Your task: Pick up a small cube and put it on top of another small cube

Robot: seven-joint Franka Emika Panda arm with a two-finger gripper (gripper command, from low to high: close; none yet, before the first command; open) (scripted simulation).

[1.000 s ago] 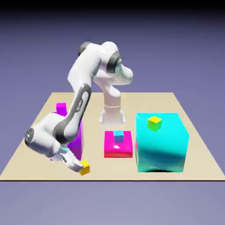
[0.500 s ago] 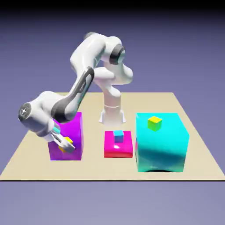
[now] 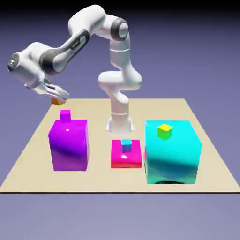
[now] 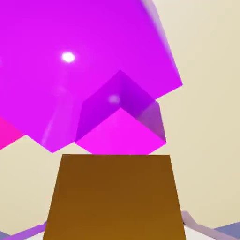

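Observation:
My gripper (image 3: 58, 97) is shut on the small yellow-orange cube (image 3: 56, 100), held in the air at the exterior view's upper left. In the hand view this cube (image 4: 114, 197) fills the bottom as a brown face and hides the fingertips. The tiny magenta-pink cube (image 3: 65, 115) sits on top of the large purple-magenta block (image 3: 69, 145), a short way below the held cube and slightly to the exterior view's right. Through the hand view the pink cube (image 4: 123, 123) shows just beyond the held cube, on the big block's top (image 4: 79, 56).
A flat pink block (image 3: 125, 155) with a tiny light-blue cube (image 3: 126, 145) on it lies mid-table. A large cyan block (image 3: 172, 151) carrying a tiny yellow-green cube (image 3: 164, 131) stands at the exterior view's right. The robot's base (image 3: 119, 123) rises behind them.
The gripper closed on the yellow cube at the table's front, then lifted it up past the purple block's front to a height above the pink cube.

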